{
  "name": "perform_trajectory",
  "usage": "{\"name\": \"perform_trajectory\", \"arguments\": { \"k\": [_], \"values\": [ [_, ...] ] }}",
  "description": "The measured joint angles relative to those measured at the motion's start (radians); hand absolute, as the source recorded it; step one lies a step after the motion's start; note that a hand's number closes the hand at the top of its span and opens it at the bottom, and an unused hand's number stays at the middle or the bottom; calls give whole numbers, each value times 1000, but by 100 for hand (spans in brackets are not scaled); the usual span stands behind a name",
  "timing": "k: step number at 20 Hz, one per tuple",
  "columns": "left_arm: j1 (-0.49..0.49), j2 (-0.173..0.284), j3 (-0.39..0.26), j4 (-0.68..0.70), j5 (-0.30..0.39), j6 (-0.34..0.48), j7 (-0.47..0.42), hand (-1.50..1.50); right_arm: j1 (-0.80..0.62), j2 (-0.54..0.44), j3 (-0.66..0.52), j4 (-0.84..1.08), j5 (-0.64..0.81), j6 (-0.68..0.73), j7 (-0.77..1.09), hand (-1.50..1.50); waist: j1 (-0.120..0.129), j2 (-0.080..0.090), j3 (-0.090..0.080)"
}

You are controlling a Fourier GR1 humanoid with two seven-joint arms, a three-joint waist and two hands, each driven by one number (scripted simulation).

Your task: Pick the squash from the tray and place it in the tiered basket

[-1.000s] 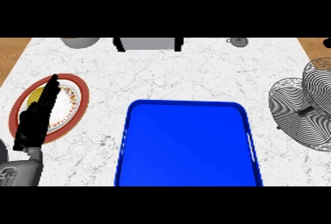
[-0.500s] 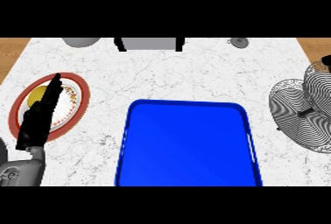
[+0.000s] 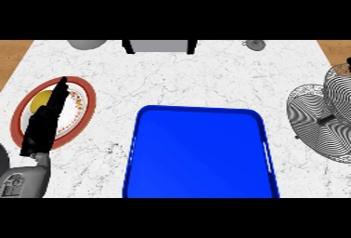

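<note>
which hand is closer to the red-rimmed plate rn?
Left. The left hand lies stretched over the plate, beside a yellow item on it. The right hand barely shows at the right edge of the head view.

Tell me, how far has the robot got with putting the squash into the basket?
Done: the squash is out of the tray. The blue tray holds no squash, and none is visible in the tiered basket. In hand: the left hand lies straight-fingered over a red-rimmed plate, beside a yellow thing that is not the squash. Left: set the squash in the basket.
</note>
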Motion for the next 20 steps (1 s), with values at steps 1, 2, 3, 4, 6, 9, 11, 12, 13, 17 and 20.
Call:
{"name": "perform_trajectory", "arguments": {
  "k": [1,2,3,4,6,9,11,12,13,17,20],
  "values": [
    [2,2,3,-7,1,-2,9,0,8,-4,-4,-30,8,1,4,-150,0,0,1],
    [4,6,7,-9,3,-6,8,0,17,-6,-9,-57,15,-1,7,-150,0,0,2],
    [3,3,6,-10,-1,-3,10,0,24,-9,-13,-90,23,3,13,-150,-1,0,3],
    [9,2,6,-8,-2,-2,1,0,38,-8,-19,-123,32,5,18,-150,-2,0,3],
    [-2,4,14,6,2,-6,5,0,59,5,-33,-212,45,30,40,-150,-9,-2,3],
    [17,1,12,-12,-1,-3,9,0,88,34,-70,-356,53,77,72,-150,-16,-7,4],
    [22,-4,16,-5,-1,2,2,0,130,77,-95,-460,45,99,84,-150,-23,-8,4],
    [29,-3,20,1,1,1,-11,0,140,92,-108,-514,40,122,92,-150,-26,-9,5],
    [27,0,23,0,2,1,-12,0,163,116,-116,-567,37,137,96,-150,-26,-9,4],
    [34,3,29,-6,3,-1,-9,0,283,213,-141,-831,14,216,90,-150,-35,-11,5],
    [41,-4,23,-22,2,0,-3,0,390,295,-139,-1040,-9,260,80,-150,-33,-10,5]
  ]
}}
